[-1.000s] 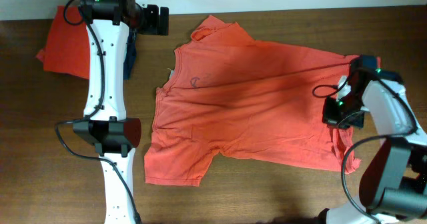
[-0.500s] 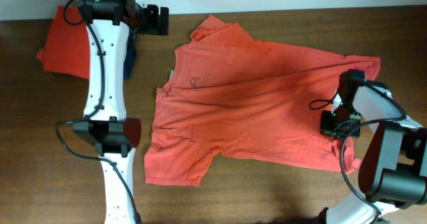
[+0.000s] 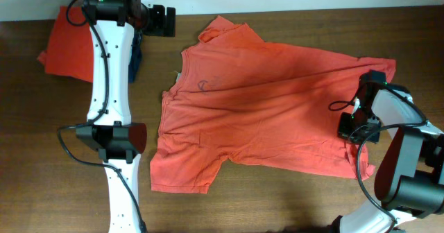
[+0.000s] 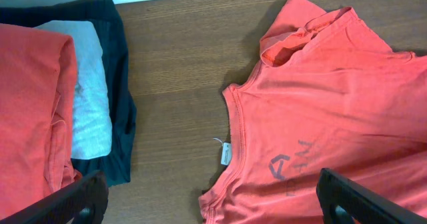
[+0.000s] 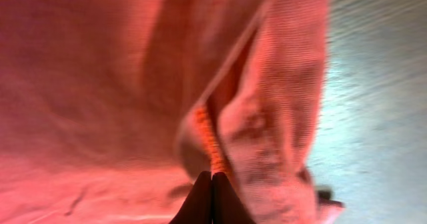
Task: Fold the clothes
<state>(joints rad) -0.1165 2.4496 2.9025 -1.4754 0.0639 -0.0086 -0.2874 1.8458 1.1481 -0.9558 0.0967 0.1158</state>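
Right tool (image 5: 211, 179) shifted slightly, coral T-shirt (image 3: 263, 101) spread, creased

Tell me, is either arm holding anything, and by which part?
The right gripper is shut and holds nothing, pressing on the T-shirt near its bottom hem edge. The left gripper is open and holds nothing.

Coral-red short-sleeved cotton T-shirt (image 3: 263, 108): plain face, small dark neck mark (image 4: 279, 166), white label (image 4: 225, 155) at collar. Folded plain orange garment (image 4: 30, 104). Pale grey folded garment (image 4: 90, 97). Navy folded garment (image 4: 120, 117). Dark brown wood-grain table (image 3: 277, 198). White robot arm (image 3: 111, 59), black joints.
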